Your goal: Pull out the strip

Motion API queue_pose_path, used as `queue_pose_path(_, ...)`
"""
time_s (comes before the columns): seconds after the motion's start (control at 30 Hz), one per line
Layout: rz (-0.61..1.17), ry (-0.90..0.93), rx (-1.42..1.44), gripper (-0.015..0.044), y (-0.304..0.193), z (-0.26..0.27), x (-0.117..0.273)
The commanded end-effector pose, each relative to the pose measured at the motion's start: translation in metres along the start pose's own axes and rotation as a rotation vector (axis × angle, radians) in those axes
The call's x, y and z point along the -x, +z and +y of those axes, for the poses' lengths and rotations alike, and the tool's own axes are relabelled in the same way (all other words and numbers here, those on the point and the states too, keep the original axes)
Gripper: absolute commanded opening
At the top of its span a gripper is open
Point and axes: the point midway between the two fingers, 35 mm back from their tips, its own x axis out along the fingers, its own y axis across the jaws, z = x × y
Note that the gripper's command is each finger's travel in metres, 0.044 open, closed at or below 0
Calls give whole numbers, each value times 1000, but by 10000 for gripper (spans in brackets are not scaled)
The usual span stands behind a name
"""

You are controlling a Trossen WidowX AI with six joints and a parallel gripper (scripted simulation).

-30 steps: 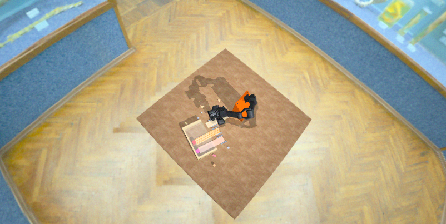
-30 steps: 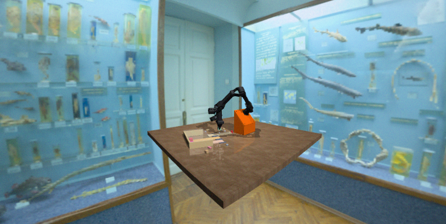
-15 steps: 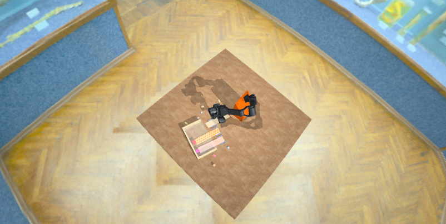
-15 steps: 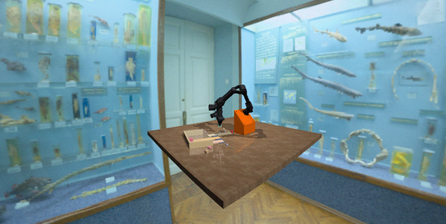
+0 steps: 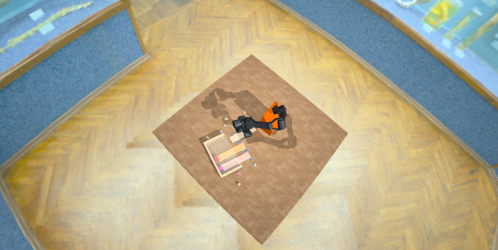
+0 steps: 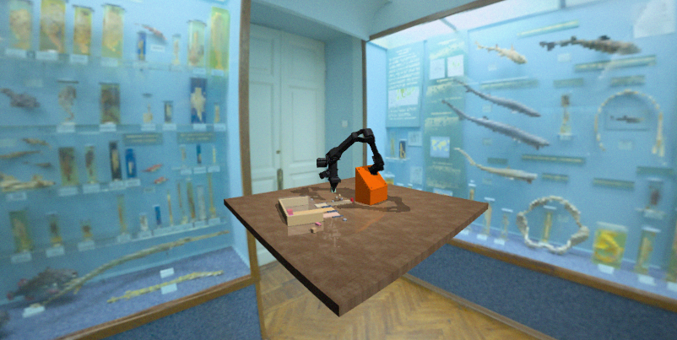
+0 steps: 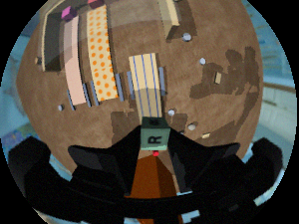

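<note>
In the wrist view my gripper [image 7: 152,127] is shut on a grey-green cube [image 7: 154,133] marked "R" and holds it above the table. Just beyond it a cream strip with blue lines [image 7: 146,79] [image 5: 236,137] lies flat on the table, drawn out of the tray towards me. An orange dotted strip [image 7: 100,54] [image 5: 230,151] and a pale pink strip [image 7: 75,66] [image 5: 235,160] lie side by side and reach into the tan tray [image 5: 208,145] [image 6: 303,218]. In the top and exterior views the gripper [image 5: 244,130] [image 6: 333,189] hangs over the near end of the striped strip, and the cube is hidden there.
The arm's orange base [image 5: 268,119] [image 6: 370,186] stands behind the gripper. A pink cube [image 5: 220,168] [image 7: 67,13] and a red cube [image 5: 216,157] sit on the other strips inside the tray. Small grey pellets [image 7: 202,61] and tan blocks [image 7: 217,78] lie scattered on the brown table [image 5: 279,178].
</note>
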Motion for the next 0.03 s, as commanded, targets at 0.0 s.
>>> queue_pose_path(0.0, -1, -4, 5, 0, 1, 0, 1)
